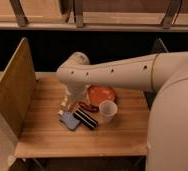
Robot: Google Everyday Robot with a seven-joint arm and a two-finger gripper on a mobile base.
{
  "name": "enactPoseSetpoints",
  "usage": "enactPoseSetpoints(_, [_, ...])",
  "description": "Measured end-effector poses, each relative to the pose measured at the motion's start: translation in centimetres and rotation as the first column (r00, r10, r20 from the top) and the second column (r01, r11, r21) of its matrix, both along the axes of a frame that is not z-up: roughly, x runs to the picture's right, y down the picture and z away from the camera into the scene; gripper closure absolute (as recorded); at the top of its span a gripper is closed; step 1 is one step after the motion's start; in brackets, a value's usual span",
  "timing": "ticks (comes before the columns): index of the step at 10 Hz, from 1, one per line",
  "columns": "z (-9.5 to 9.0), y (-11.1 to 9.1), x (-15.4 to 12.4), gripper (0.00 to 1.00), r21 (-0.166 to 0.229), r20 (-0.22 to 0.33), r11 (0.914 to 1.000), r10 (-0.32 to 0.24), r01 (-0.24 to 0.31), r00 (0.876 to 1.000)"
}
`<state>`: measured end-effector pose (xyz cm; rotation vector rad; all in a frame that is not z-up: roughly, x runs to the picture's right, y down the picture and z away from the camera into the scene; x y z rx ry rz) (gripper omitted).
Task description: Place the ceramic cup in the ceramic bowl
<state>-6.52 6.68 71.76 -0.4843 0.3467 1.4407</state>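
Note:
The ceramic cup (107, 110), small and pale, stands upright on the wooden table (87, 137) just in front of the ceramic bowl (101, 93), a shallow orange-red dish. The cup is outside the bowl, close to its front rim. My arm reaches in from the right and bends down at the left of the bowl. The gripper (66, 103) hangs well above the table to the left of both, apart from the cup and holding nothing that I can see.
A small dark red flat item (88, 106) lies left of the cup. A dark striped packet (86, 119) and a blue packet (69, 121) lie in front of the gripper. An upright wooden panel (12, 95) borders the table's left side.

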Motion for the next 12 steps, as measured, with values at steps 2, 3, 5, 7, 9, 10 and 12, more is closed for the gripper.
enactPoseSetpoints(2, [0.3, -0.8, 3.2, 0.35, 0.046, -0.009, 0.9982, 0.038, -0.038, 0.999])
enactPoseSetpoints(3, [0.4, -1.0, 3.8, 0.35, 0.052, -0.017, 0.9978, 0.042, -0.041, 0.999])
enactPoseSetpoints(5, [0.3, -0.9, 3.4, 0.35, 0.048, -0.012, 0.998, 0.043, -0.042, 0.999])
enactPoseSetpoints(7, [0.4, -0.9, 3.4, 0.35, 0.049, -0.014, 0.998, 0.041, -0.041, 0.999])
enactPoseSetpoints(9, [2.7, 1.2, 3.0, 0.35, -0.009, -0.037, 0.9993, 0.036, -0.036, 0.999])
enactPoseSetpoints(10, [3.8, 2.4, 3.9, 0.35, -0.044, -0.069, 0.9983, 0.035, -0.038, 0.997])
enactPoseSetpoints(12, [5.7, 4.1, 5.6, 0.35, -0.1, -0.136, 0.9942, 0.026, -0.04, 0.99])
